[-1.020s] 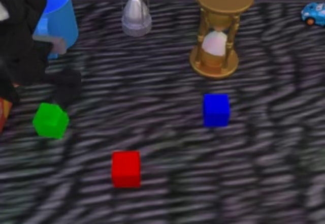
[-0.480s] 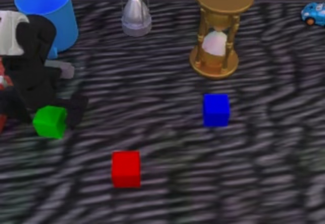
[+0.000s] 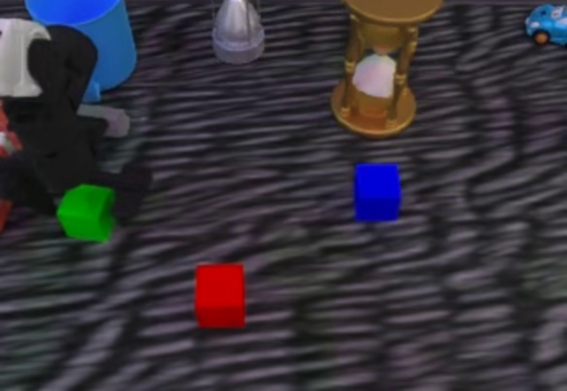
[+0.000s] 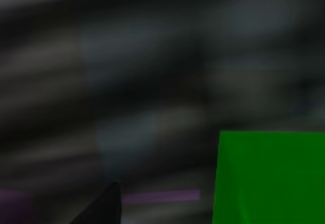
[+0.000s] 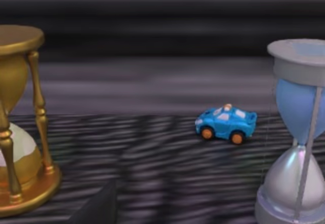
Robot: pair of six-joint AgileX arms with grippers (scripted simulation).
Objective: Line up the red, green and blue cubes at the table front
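Note:
The green cube point(image 3: 87, 214) sits near the table's left edge. My left gripper point(image 3: 85, 194) is lowered right over it, with dark fingers on either side. In the left wrist view the green cube point(image 4: 269, 178) looms close, and a gap of table shows between it and the one visible finger point(image 4: 104, 206), so the gripper is open. The red cube point(image 3: 220, 294) lies toward the front, left of centre. The blue cube point(image 3: 377, 191) rests mid-table, in front of a gold hourglass. My right arm is outside the top view, and one finger point(image 5: 104, 206) shows in its wrist view, holding nothing.
A light-blue mug point(image 3: 75, 10) stands just behind the left arm. A silver hourglass point(image 3: 237, 19) and a gold hourglass point(image 3: 387, 45) stand along the back. A small blue toy car point(image 3: 547, 23) is at the far right back.
The left arm swung forward and down from over the mug onto the green cube, uncovering the mug. Over the last half second it has held still. The cubes have not shifted.

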